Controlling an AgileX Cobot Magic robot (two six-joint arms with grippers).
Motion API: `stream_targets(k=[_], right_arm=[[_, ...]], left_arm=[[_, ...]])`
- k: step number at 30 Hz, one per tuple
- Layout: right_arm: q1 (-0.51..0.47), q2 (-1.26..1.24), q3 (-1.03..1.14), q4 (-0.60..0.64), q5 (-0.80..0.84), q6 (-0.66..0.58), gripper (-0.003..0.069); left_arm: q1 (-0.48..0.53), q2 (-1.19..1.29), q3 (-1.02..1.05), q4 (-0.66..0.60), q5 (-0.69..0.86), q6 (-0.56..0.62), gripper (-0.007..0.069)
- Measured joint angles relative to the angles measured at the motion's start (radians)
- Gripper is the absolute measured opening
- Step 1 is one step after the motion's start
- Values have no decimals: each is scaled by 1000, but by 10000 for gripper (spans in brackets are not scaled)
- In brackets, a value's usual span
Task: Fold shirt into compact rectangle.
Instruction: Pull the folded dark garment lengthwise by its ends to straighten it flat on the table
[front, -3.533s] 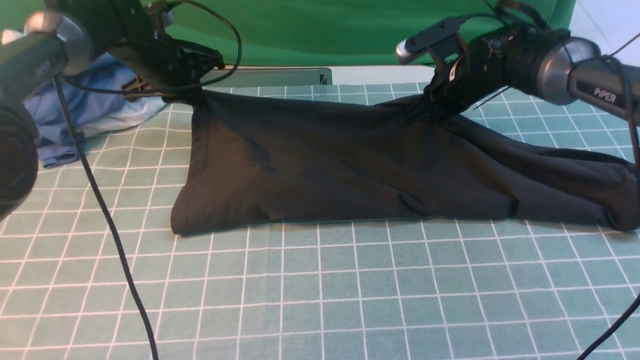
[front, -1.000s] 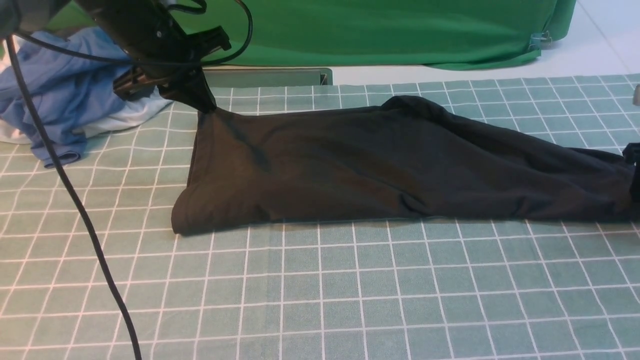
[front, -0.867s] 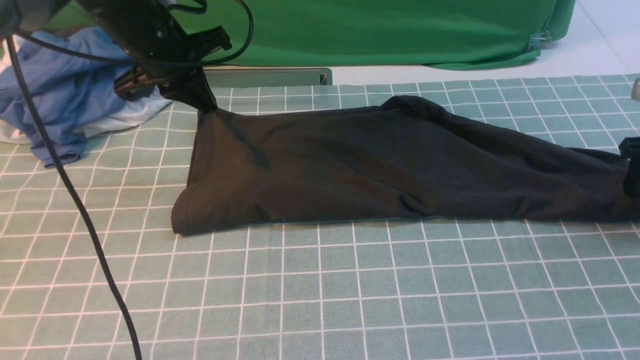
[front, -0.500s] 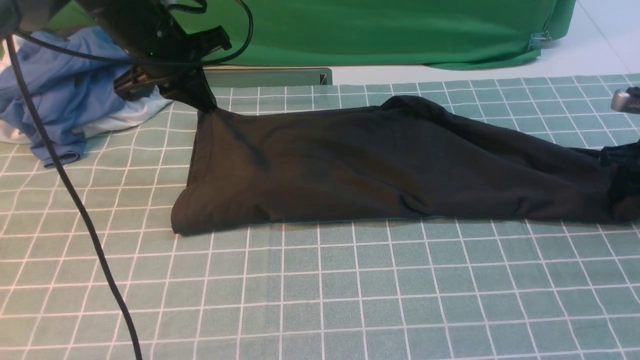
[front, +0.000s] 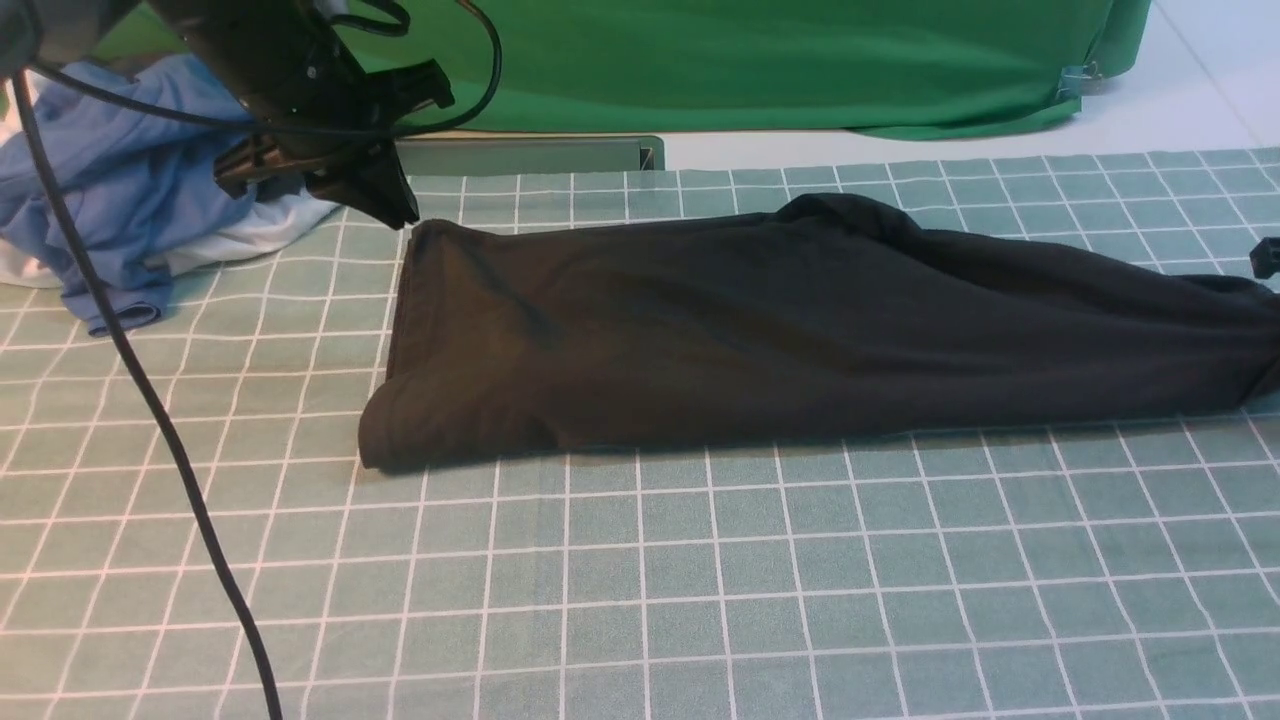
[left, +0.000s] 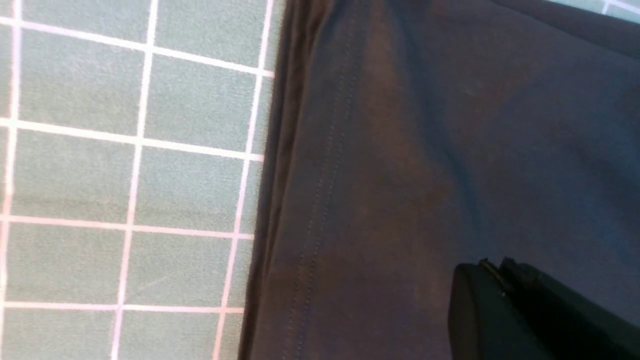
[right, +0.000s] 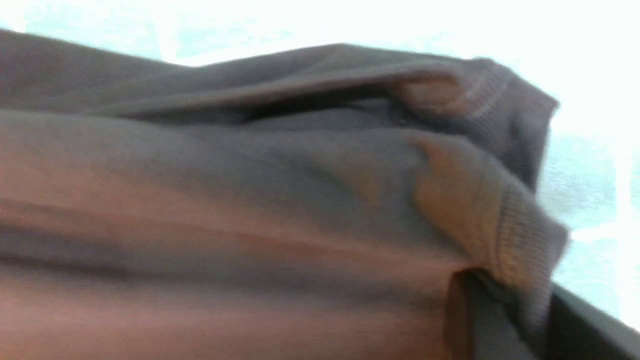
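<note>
The black shirt (front: 800, 330) lies as a long folded band across the checked table cover, from left of centre to the right edge of the front view. My left gripper (front: 400, 212) hovers at the shirt's far left corner, just off the cloth. In the left wrist view its fingertips (left: 492, 265) are shut together over flat shirt fabric (left: 425, 125), with no cloth bunched between them. My right gripper (right: 515, 300) is shut on a ribbed edge of the shirt (right: 250, 200) at the right end. In the front view it lies almost wholly beyond the right edge.
A heap of blue and white garments (front: 130, 190) sits at the back left, behind my left arm. A bright green cloth (front: 750, 60) hangs along the back, with a grey bar (front: 530, 155) below it. A black cable (front: 170, 440) crosses the table cover (front: 640, 580) at the left.
My right gripper closed on the shirt's right end and drew it to the right. The shirt slid right and flattened. Its far left corner came away from my left gripper and dropped.
</note>
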Motion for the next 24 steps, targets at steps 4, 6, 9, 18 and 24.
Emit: stream_targets(k=[4,6,9,18,24], right_arm=[[-1,0,-7,-19,11,0,391],[-1,0,-17,-24,32,4,490],[-1,0,-24,-25,45,11,573],[1,72,-28,-16,50,18,569],[2,101,-30,-1,36,30,566]], left_arm=[[0,0,0,15,0,0,18],[0,0,0,20,0,0,18],[0,0,0,23,0,0,18],[0,0,0,35,0,40,18],[0,0,0,68,0,63,18]])
